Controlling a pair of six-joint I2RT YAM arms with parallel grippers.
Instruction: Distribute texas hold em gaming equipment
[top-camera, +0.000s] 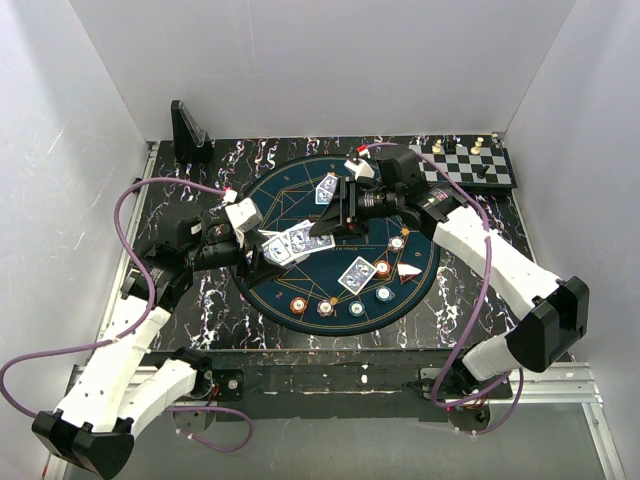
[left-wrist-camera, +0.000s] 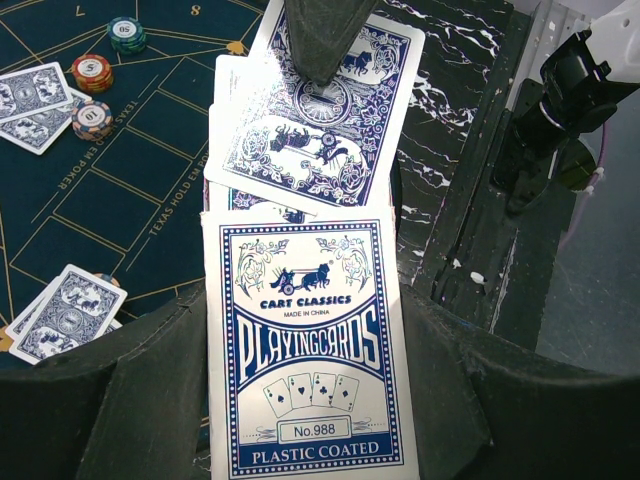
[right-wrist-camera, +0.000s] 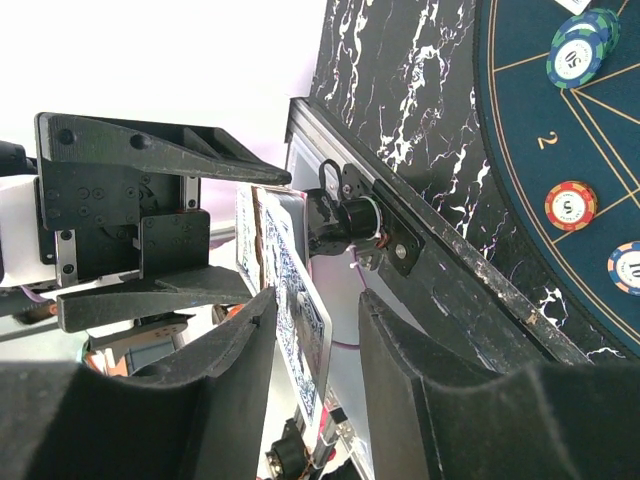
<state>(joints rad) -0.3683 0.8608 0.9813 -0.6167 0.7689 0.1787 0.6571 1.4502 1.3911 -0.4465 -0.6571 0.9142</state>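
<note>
My left gripper (top-camera: 272, 248) is shut on a blue-and-white playing-card box (left-wrist-camera: 305, 350), held above the left of the dark-blue mat (top-camera: 300, 180). Several patterned-back cards (left-wrist-camera: 310, 130) fan out of the box's far end. My right gripper (top-camera: 322, 228) is open around the edge of the top card (right-wrist-camera: 300, 300); the card lies against one finger with a gap to the other. One right finger (left-wrist-camera: 320, 40) rests over the fanned cards. Card pairs (top-camera: 357, 275) (top-camera: 327, 188) lie on the mat. Orange (top-camera: 298, 306), white (top-camera: 325, 307) and teal (top-camera: 357, 308) chips sit along its near rim.
A chessboard with pieces (top-camera: 470, 165) lies at the back right. A black stand (top-camera: 190, 130) is at the back left. More chips (top-camera: 382, 268) (top-camera: 397, 243) and a white card (top-camera: 408, 269) lie on the mat's right side. The marbled black table (top-camera: 180, 200) surrounds the mat.
</note>
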